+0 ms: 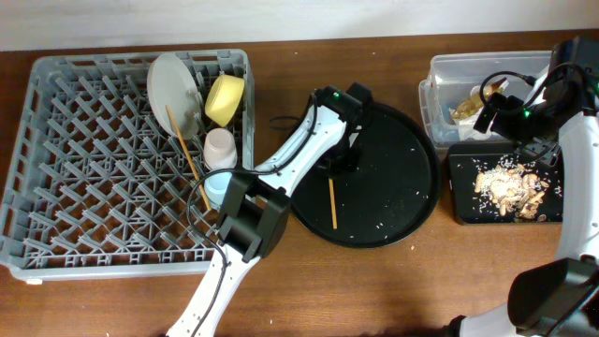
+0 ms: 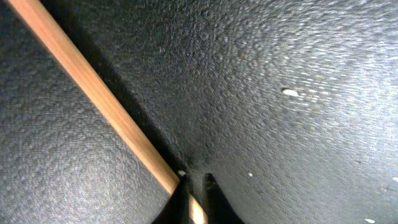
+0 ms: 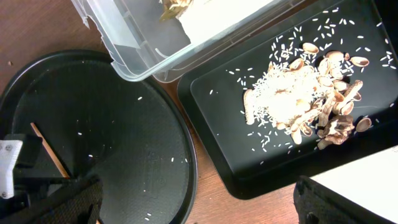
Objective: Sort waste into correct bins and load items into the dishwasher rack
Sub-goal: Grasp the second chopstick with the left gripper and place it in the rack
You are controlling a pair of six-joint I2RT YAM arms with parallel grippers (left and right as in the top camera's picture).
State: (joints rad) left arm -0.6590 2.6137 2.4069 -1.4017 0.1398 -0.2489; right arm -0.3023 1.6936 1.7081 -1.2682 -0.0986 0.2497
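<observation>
One wooden chopstick [image 1: 332, 204] lies on the round black tray [image 1: 402, 187]. My left gripper [image 1: 342, 161] is down near its middle. In the left wrist view the fingers [image 2: 198, 182] are closed on the chopstick [image 2: 93, 87]. The grey dishwasher rack [image 1: 56, 187] holds the plate [image 1: 173, 89], yellow bowl [image 1: 225, 98], pink cup [image 1: 221, 147], light-blue cup [image 1: 215, 190] and the other chopstick [image 1: 187, 154]. My right gripper [image 1: 494, 110] hovers open and empty [image 3: 199, 205] by the clear tub [image 1: 440, 70] and the black rectangular tray [image 1: 463, 211], which holds food scraps [image 3: 298, 106].
White and golden waste [image 1: 468, 105] lies in the clear tub. Rice grains are scattered on the round tray [image 3: 124, 124] and on the rectangular tray [image 3: 224, 112]. Bare wooden table runs along the front edge.
</observation>
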